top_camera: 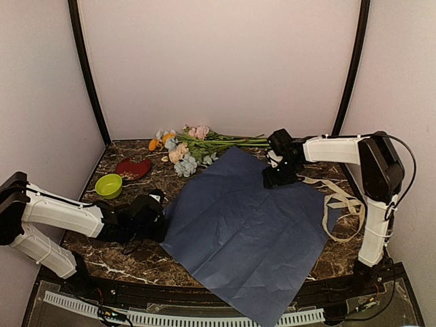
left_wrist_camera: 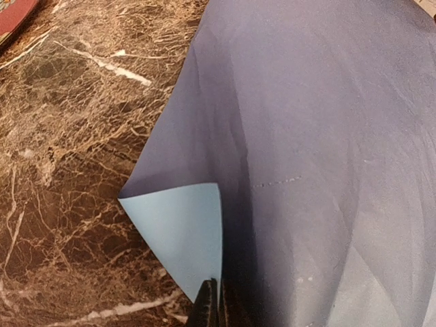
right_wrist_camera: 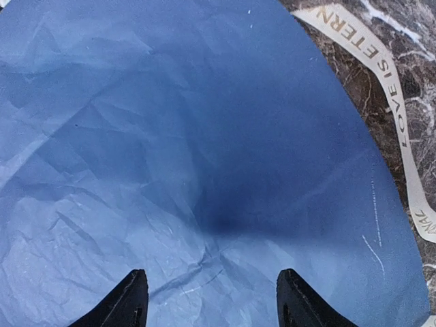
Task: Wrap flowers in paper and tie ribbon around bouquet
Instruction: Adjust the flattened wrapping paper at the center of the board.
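The paper [top_camera: 248,225] lies spread on the marble table, navy face up, its near corner hanging over the front edge. My left gripper [top_camera: 159,219] is at its left corner. In the left wrist view that gripper [left_wrist_camera: 218,303] is shut on the paper [left_wrist_camera: 327,136], with the corner curled to show its light-blue underside [left_wrist_camera: 184,231]. My right gripper [top_camera: 279,176] hovers over the far right part of the sheet; its fingers [right_wrist_camera: 129,303] stand wide apart, gripper [right_wrist_camera: 212,300] open above creased paper [right_wrist_camera: 170,122]. The flowers [top_camera: 187,146] lie at the back. The cream ribbon [top_camera: 340,204] loops at the right, also seen as printed ribbon [right_wrist_camera: 398,109].
A lime-green bowl [top_camera: 109,185] and a dark red dish [top_camera: 133,168] sit at the back left, between the flowers and my left arm. White walls close in on the table on three sides. The right arm's base stands by the ribbon.
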{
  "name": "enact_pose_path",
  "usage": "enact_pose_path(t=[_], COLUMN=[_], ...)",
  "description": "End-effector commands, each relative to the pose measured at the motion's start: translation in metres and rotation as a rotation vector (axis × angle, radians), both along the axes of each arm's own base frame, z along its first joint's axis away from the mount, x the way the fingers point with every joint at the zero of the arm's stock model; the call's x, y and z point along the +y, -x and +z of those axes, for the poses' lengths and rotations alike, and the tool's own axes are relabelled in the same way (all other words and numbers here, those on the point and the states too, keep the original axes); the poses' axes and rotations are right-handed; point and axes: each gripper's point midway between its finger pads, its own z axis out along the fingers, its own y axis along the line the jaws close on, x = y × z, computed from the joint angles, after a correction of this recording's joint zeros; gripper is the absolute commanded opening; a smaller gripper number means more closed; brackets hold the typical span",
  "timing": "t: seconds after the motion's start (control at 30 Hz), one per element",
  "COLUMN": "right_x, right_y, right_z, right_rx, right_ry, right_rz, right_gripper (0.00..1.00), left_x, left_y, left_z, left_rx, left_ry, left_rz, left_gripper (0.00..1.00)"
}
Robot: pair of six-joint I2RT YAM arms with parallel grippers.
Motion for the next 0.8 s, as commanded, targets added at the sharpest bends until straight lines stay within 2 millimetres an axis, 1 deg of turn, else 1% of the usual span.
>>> enact_pose_path(t=[0.0, 0.03, 0.07, 0.1, 0.13, 0.2, 0.23, 0.3, 0.33, 0.4, 0.47, 0.53, 0.63, 0.7, 0.73, 0.77], right_x=[-0.018, -0.023, -0.029, -0.034, -0.038, -0.04, -0.038, -0.034, -0.032, -0.026, -0.02, -0.014, -0.009, -0.009, -0.01, -0.011], right_y=[0.004, 0.009, 0.015, 0.021, 0.026, 0.035, 0.038, 0.04, 0.039, 0.034, 0.029, 0.023, 0.02, 0.02, 0.02, 0.021], right_z=[-0.024, -0.033, -0.041, -0.046, -0.05, -0.056, -0.058, -0.056, -0.051, -0.038, -0.024, -0.009, 0.004, 0.006, 0.006, 0.005], right_rx=[0.044, 0.061, 0.078, 0.085, 0.094, 0.111, 0.118, 0.122, 0.118, 0.098, 0.074, 0.047, 0.031, 0.031, 0.03, 0.03], right_ry=[0.109, 0.132, 0.15, 0.161, 0.169, 0.164, 0.153, 0.131, 0.118, 0.091, 0.065, 0.034, 0.01, 0.011, 0.016, 0.021], right_rz=[-0.03, -0.038, -0.047, -0.051, -0.054, -0.047, -0.038, -0.025, -0.021, -0.015, -0.007, 0.002, 0.012, 0.016, 0.015, 0.017], right_gripper=[0.65, 0.65, 0.65, 0.65, 0.64, 0.64, 0.64, 0.64, 0.64, 0.64, 0.64, 0.65, 0.65, 0.65, 0.65, 0.65], left_x=[-0.006, -0.003, 0.0, 0.002, 0.003, -0.001, -0.004, -0.013, -0.017, -0.028, -0.036, -0.043, -0.055, -0.067, -0.062, -0.065], left_y=[-0.009, -0.008, -0.008, -0.008, -0.007, -0.007, -0.009, -0.017, -0.024, -0.043, -0.066, -0.093, -0.136, -0.161, -0.18, -0.193], left_z=[0.013, 0.014, 0.019, 0.024, 0.028, 0.041, 0.047, 0.064, 0.073, 0.093, 0.108, 0.113, 0.111, 0.105, 0.104, 0.1], left_rx=[-0.015, -0.011, -0.019, -0.024, -0.032, -0.056, -0.069, -0.097, -0.111, -0.141, -0.18, -0.197, -0.172, -0.158, -0.168, -0.171], left_ry=[0.027, 0.026, 0.033, 0.038, 0.039, 0.051, 0.06, 0.085, 0.101, 0.145, 0.154, 0.148, 0.168, 0.15, 0.123, 0.091], left_rz=[-0.014, -0.011, -0.01, -0.01, -0.016, -0.052, -0.072, -0.105, -0.116, -0.135, -0.144, -0.145, -0.14, -0.155, -0.136, -0.137], left_gripper=[0.0, 0.0, 0.0, 0.01, 0.1, 0.36, 0.45, 0.57, 0.59, 0.62, 0.65, 0.69, 0.72, 0.74, 0.74, 0.75])
